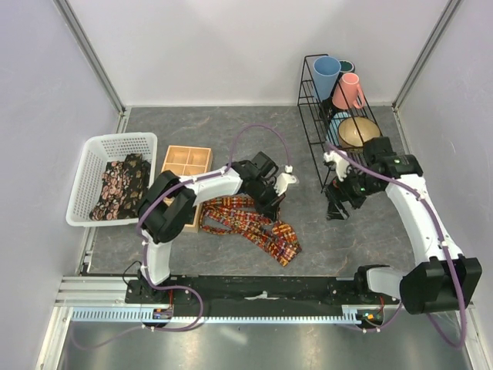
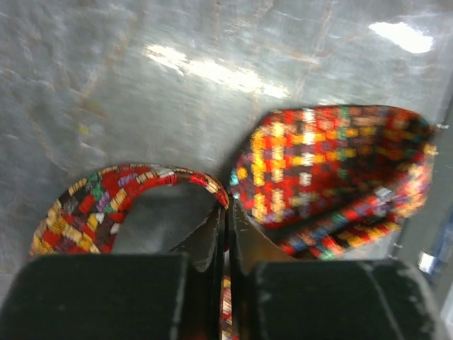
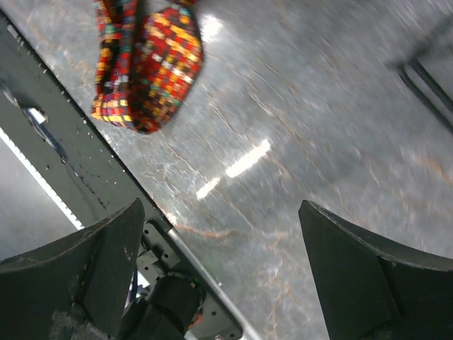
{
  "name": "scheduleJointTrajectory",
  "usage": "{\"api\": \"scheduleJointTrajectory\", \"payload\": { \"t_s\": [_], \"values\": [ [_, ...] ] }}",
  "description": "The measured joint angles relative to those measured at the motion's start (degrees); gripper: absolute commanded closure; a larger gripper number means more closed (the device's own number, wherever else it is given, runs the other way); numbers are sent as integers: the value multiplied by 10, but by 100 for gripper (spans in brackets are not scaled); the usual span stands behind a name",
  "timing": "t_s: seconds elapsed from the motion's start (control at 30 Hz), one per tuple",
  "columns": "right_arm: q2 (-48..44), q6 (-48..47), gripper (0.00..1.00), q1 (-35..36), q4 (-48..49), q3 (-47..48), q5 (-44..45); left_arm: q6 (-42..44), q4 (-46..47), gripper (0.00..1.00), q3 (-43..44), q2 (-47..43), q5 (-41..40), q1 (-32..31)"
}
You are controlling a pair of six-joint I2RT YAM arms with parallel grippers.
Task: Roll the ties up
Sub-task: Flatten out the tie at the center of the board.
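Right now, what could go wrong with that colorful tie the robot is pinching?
The left gripper pinches only a thin fold of the tie, so it might slip out. The rest of the tie lies bunched and twisted, so the roll could come out crooked. The right gripper hangs open near the wire rack and might bump it.

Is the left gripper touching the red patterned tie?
Touching. The left wrist view shows the left gripper shut on the tie, fabric pinched between its jaws.
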Motion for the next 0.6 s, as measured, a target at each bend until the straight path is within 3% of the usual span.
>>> {"api": "scheduleJointTrajectory", "payload": {
  "t_s": [0.13, 0.33, 0.43, 0.6],
  "values": [
    [-1, 21, 3, 87, 47, -23, 9, -8, -20, 98, -13, -56, 37, 44],
    [26, 97, 7, 221, 174, -75, 40, -26, -28, 98, -43, -267, 74, 240],
    [76, 136, 8, 315, 256, -89, 76, -26, -36, 98, -63, -351, 81, 309],
    [198, 171, 9, 464, 348, -85, 138, -26, -75, 98, -104, -417, 99, 363]
  ]
}}
